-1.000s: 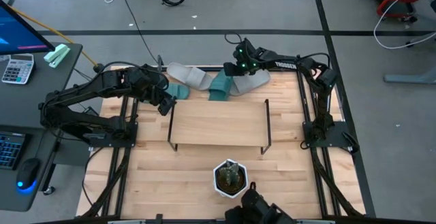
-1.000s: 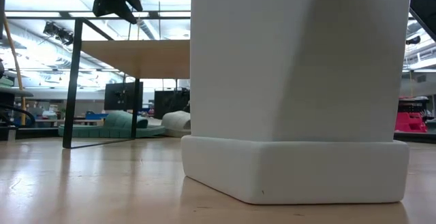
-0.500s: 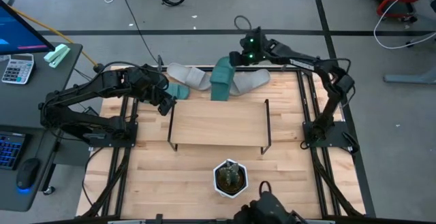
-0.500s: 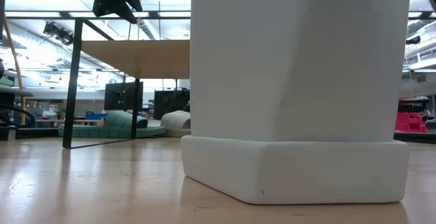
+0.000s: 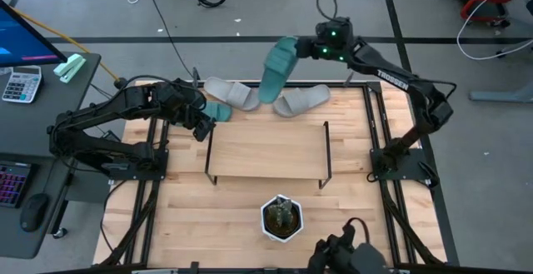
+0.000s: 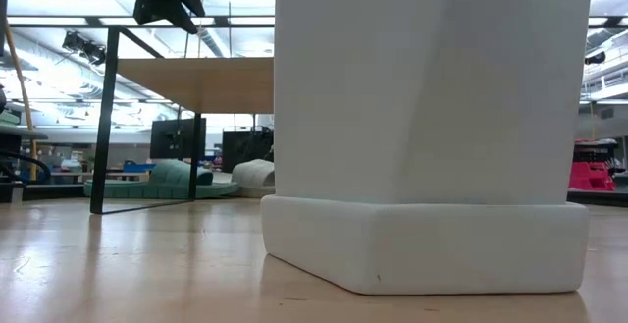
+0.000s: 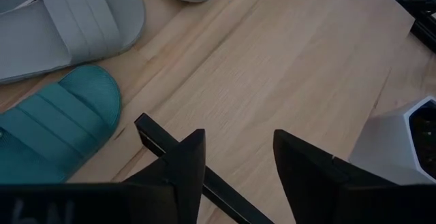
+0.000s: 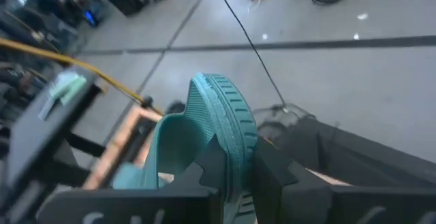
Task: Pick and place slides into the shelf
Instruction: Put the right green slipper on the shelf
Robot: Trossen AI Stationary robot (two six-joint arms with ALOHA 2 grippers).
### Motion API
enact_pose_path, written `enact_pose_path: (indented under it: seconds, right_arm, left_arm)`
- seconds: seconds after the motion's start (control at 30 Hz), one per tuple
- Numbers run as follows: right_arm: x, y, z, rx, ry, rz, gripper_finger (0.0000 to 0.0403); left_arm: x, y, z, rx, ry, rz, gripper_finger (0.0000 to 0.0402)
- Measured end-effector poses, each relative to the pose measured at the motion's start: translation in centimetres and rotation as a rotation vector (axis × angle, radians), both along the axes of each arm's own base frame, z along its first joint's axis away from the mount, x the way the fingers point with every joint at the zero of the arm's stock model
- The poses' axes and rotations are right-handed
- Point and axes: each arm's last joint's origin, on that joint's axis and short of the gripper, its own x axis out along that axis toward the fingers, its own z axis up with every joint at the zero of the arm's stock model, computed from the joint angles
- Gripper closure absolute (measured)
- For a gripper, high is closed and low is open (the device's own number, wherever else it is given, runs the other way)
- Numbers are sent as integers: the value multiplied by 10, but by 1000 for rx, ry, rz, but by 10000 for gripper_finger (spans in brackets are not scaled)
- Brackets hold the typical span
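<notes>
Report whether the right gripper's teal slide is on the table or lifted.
Lifted: right gripper pinches the teal slide above the table's far edge.

Right tool [image 5: 301, 51] holds a teal slide [image 5: 277, 67] aloft past the worktop's [image 5: 208, 216] far edge. Left tool [image 5: 202, 128] hovers at the shelf's [image 5: 265, 153] left end. Two grey slides [image 5: 265, 99] lie behind the shelf.

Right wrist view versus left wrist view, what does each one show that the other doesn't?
Only the right wrist view shows the right gripper shut on a lifted teal slide, floor behind. Only the left wrist view shows the open left gripper over the shelf, a grey slide and the white planter. Both show teal slides, but different ones.
</notes>
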Motion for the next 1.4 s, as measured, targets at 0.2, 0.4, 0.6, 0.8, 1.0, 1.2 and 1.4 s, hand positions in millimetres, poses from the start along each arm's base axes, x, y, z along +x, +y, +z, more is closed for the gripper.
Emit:
enact_pose_path:
  seconds: [0.2,0.4,0.6,0.8,1.0,1.2,1.4]
  right_arm:
    - [5,8,10,41,-111,48,359]
    - [26,22,8,111,-184,162,359]
    - [48,42,8,133,-227,247,359]
    - [62,63,7,138,-220,300,359]
    - [83,70,-1,157,-273,330,359]
    - [104,75,-22,223,-282,414,359]
    - [123,73,-44,282,-307,471,359]
  left_arm:
    - [0,0,0,15,4,-11,221]
    - [0,0,0,34,9,-27,225]
    - [-7,-4,6,43,-37,-50,222]
    - [-23,-13,24,82,-183,-73,227]
    - [-39,-17,37,125,-300,-64,228]
    - [-51,-19,42,139,-331,-55,226]
    - [-56,-20,43,142,-341,-55,225]
